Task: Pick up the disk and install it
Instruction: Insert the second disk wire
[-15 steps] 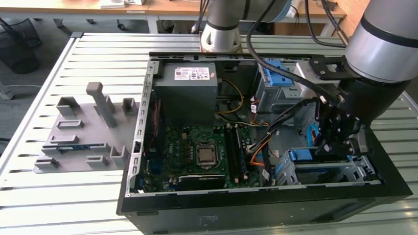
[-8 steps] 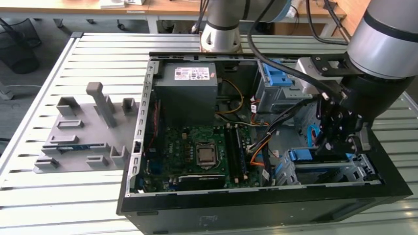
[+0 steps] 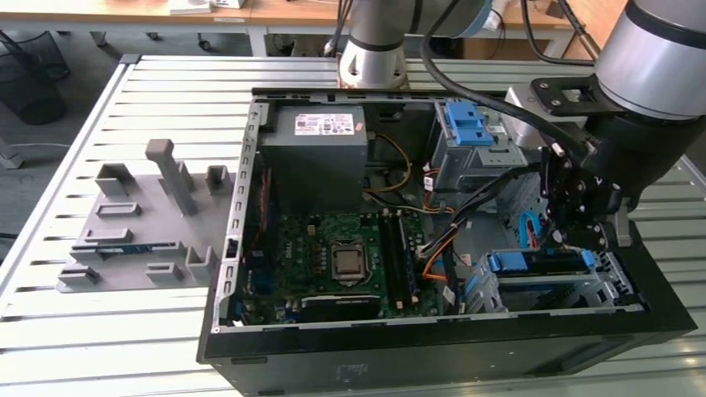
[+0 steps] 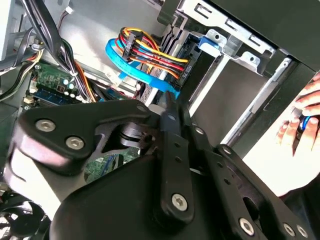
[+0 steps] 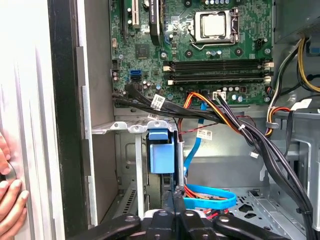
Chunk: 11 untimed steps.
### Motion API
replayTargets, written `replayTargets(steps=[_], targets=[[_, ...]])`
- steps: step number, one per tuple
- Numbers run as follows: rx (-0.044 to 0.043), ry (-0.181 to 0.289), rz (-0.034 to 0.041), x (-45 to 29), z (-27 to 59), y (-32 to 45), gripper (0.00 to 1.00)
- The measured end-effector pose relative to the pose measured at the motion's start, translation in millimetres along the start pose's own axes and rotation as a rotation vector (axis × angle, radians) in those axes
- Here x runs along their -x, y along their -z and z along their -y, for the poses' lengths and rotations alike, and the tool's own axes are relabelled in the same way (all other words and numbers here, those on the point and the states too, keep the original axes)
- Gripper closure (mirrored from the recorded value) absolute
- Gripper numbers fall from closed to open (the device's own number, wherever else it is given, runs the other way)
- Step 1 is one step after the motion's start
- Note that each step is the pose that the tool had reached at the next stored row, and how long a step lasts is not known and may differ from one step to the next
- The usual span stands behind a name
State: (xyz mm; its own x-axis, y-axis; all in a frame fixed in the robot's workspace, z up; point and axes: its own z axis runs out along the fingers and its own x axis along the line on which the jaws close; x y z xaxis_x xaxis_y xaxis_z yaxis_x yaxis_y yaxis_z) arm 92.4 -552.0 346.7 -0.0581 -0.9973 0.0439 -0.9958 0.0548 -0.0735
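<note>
Slatted metal table (image 3: 165, 99) carries open computer case (image 3: 441, 347) and grey fixture block (image 3: 138, 219), set apart

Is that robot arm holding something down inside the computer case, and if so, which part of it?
It cannot be told. The tool hangs just above the blue-framed black disk lying in the metal drive cage, but the contact itself is hidden.

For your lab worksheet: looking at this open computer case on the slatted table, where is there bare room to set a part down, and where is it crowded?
Free: the slatted table beyond the grey fixture block, toward the exterior view's left. Crowded: inside the case, where cables cross between the motherboard and the drive cage, with the claw above it.
</note>
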Motion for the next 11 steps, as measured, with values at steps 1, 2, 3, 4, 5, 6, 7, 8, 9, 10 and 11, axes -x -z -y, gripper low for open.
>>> replayTargets(steps=[1, 2, 3, 4, 5, 6, 7, 8, 9, 10, 11], targets=[[0.0001, 0.0, 0.0001, 0.0, 0.0, 0.1, 0.84], [0.0001, 0.0, 0.0002, 0.0, 0.0, 0.1, 0.89], [0.0001, 0.0, 0.0001, 0.0, 0.0, 0.1, 0.89], [0.0002, 0.0, -0.0001, 0.0, 0.0, 0.2, 0.89], [0.0002, 0.0, -0.0002, 0.0, 0.0, 0.3, 0.89], [0.0002, 0.0, -0.0002, 0.0, 0.0, 0.3, 0.89], [0.0003, 0.0, -0.0001, 0.0, 0.0, 0.3, 0.89], [0.0004, 0.0, -0.0002, 0.0, 0.0, 0.3, 0.89], [0.0005, 0.0, -0.0001, 0.0, 0.0, 0.3, 0.89], [0.0005, 0.0, -0.0001, 0.0, 0.0, 0.3, 0.89], [0.0006, 0.0, -0.0002, 0.0, 0.0, 0.3, 0.89]])
